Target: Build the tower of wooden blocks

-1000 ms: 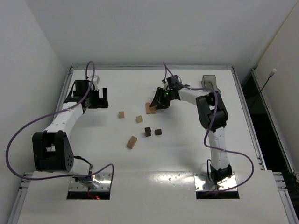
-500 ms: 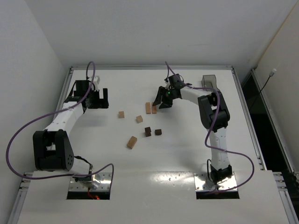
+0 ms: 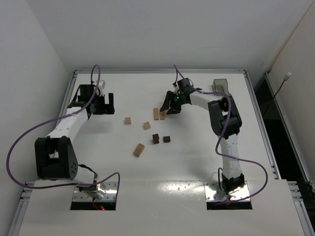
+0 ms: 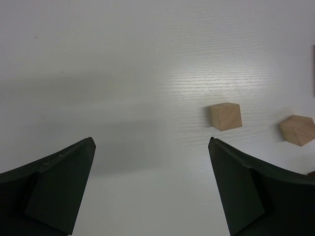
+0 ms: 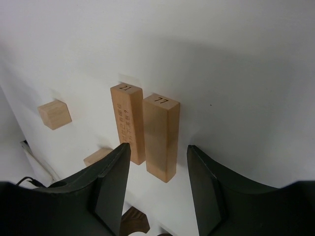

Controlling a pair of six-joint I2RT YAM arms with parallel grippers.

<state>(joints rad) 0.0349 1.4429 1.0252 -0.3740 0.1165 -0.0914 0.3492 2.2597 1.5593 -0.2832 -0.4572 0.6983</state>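
White bench [image 3: 197,157], two long light-tan wooden blocks [image 5: 147,132] side by side, right claw [image 3: 170,109] just beside them, released, empty, left claw [image 4: 150,187] well left of them, spread wide.

Two long light-tan wooden blocks [image 5: 161,132], touching side by side, stand just beside the parted jaws of the right gripper [image 5: 158,147]; bare white tabletop [image 4: 123,59] spans the gap of the left gripper [image 4: 151,142].

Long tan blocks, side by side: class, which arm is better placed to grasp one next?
Right. The right gripper, open, hangs right at the two long tan blocks; the left gripper, also open, is far off across the table.
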